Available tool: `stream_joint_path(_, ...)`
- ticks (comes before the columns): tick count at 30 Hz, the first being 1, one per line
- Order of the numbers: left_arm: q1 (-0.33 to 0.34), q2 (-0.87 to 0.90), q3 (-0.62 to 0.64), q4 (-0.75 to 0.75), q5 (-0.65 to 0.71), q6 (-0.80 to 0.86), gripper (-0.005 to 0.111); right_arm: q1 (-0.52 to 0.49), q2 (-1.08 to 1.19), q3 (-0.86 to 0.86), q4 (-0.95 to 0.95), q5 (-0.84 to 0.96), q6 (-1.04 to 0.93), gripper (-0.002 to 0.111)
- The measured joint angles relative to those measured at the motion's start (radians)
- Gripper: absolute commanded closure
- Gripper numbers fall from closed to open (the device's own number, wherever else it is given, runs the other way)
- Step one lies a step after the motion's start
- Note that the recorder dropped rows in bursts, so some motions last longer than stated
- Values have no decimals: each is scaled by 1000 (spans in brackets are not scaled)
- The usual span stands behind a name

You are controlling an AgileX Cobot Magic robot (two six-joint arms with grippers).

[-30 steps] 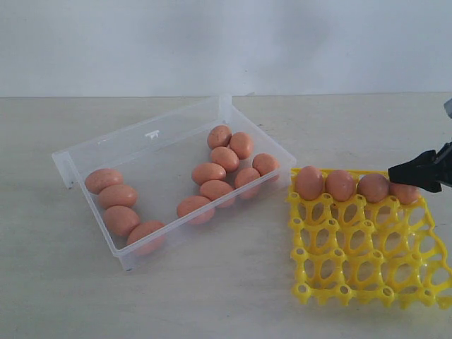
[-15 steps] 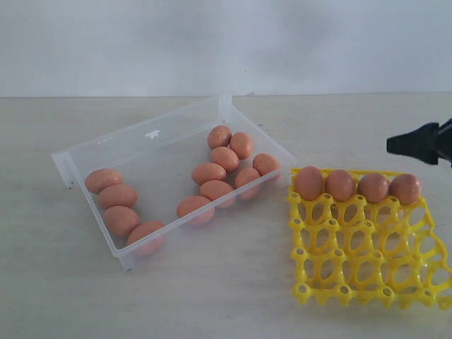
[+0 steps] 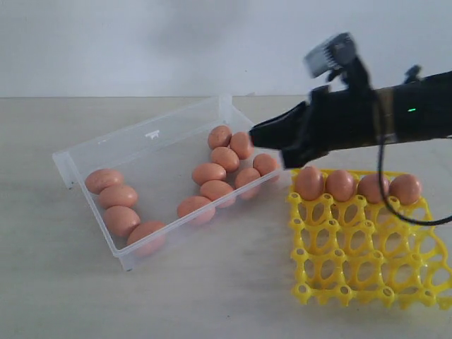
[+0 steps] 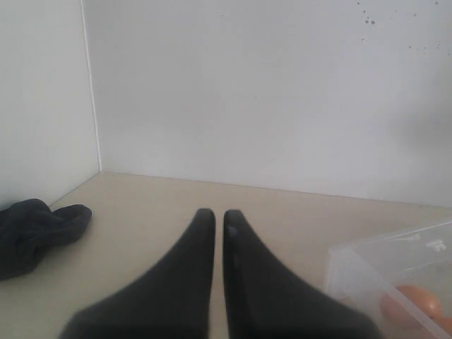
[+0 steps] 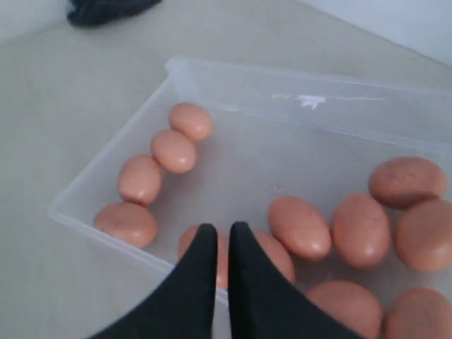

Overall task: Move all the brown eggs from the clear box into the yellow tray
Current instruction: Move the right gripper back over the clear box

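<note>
Hovering my empty, pressed-together right pincer (image 3: 256, 135) over shallow clear plastic box (image 3: 159, 159): twelve pinkish-brown oval eggs (image 3: 208, 172) left, four in 12-o'clock row of yellow plastic lattice tray (image 3: 302, 292).

I read this as a lab test booth: a pale beige matte tabletop (image 3: 212, 296) boxed in by plain white wall panels (image 4: 282, 92), a crumpled dark cloth (image 4: 32, 233) at one corner

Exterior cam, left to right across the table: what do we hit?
clear box left lip → row of four brown eggs → cluster of eight brown eggs → yellow tray holding four more eggs. Right arm overlaps the last two, so left out.
</note>
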Motion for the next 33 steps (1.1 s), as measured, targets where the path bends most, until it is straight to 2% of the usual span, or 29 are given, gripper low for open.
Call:
stream_joint_path(4,0,0,0,0,0,0,103,237,20,-54,63,302,-131,108)
stream_joint_path(7,0,0,0,0,0,0,103,354,43,-127,122,476,-142,108)
stream_joint_path(11,0,0,0,0,0,0,103,425,102,-254,174,817,0,108)
stream_joint_path(14,0,0,0,0,0,0,103,425,146,-327,192,957,4,108)
stream_joint_path(17,0,0,0,0,0,0,103,425,170,-349,206,903,-106,108)
stream_joint_path(22,0,0,0,0,0,0,103,432,177,-355,200,622,-218,108)
stream_joint_path(27,0,0,0,0,0,0,103,440,177,-355,165,479,-74,108)
stream_joint_path(33,0,0,0,0,0,0,103,511,159,-355,-159,517,100,109)
